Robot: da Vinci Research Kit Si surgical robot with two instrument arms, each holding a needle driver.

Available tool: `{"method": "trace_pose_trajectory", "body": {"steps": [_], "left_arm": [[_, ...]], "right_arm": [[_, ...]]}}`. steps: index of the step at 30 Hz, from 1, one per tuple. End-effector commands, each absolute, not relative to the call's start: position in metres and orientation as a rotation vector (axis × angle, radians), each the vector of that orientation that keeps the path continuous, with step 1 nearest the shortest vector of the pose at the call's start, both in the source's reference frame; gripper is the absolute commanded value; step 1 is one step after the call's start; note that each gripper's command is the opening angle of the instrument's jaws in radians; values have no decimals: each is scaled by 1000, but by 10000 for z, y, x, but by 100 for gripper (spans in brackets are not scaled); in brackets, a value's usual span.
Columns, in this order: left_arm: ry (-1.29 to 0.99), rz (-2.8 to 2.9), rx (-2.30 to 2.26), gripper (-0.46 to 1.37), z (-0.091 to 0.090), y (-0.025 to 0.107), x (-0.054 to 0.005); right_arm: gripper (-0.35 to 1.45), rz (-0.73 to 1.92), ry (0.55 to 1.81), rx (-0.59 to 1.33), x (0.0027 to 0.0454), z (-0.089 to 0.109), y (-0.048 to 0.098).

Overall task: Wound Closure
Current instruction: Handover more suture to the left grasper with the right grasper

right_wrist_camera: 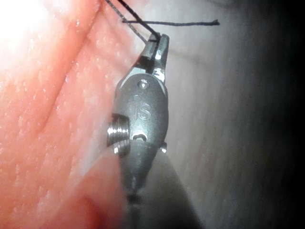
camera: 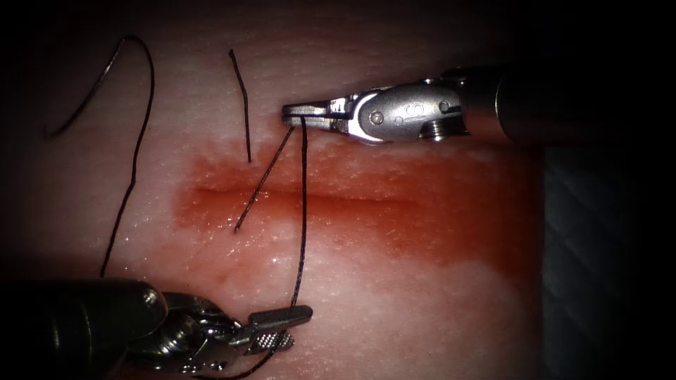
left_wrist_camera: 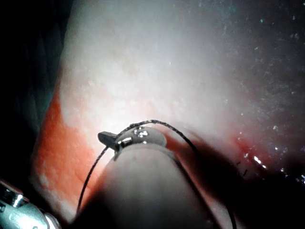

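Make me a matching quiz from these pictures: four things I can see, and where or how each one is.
Things:
1. right gripper
2. left gripper
3. cut
4. cut end of thread

Descriptions:
A. lies loose on the pale tissue, above the cut in the endoscope view
B. runs across the picture, with red fluid around it
C. shut on the thread, above the cut
D. below the cut, with the thread running past its tip

Pairs: 1-C, 2-D, 3-B, 4-A
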State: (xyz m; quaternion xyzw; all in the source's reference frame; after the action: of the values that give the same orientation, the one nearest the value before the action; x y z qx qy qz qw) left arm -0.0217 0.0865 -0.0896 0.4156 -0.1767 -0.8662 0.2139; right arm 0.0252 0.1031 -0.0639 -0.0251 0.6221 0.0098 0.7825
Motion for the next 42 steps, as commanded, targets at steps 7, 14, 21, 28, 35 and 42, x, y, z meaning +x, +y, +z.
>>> {"method": "trace_pose_trajectory", "body": {"steps": [7, 14, 21, 28, 35, 42], "left_arm": [[-483, -2401, 1154, 31, -897, 863, -220], [-484, -2401, 1153, 21, -896, 862, -221], [-423, -2373, 1078, -35, -896, 862, -219], [-409, -2340, 1051, -35, -900, 872, -203], [-470, -2389, 1032, -35, -916, 884, -172], [-512, -2476, 1018, -35, -931, 895, -132]], "right_arm": [[-35, 28, 1340, -57, 252, -635, 1032], [-35, 33, 1340, -54, 253, -635, 1030], [-35, 33, 1340, -54, 253, -636, 1028], [-35, 34, 1337, -46, 253, -639, 1022], [-35, 40, 1344, -6, 251, -651, 1001], [-35, 42, 1360, 35, 251, -675, 971]]}}
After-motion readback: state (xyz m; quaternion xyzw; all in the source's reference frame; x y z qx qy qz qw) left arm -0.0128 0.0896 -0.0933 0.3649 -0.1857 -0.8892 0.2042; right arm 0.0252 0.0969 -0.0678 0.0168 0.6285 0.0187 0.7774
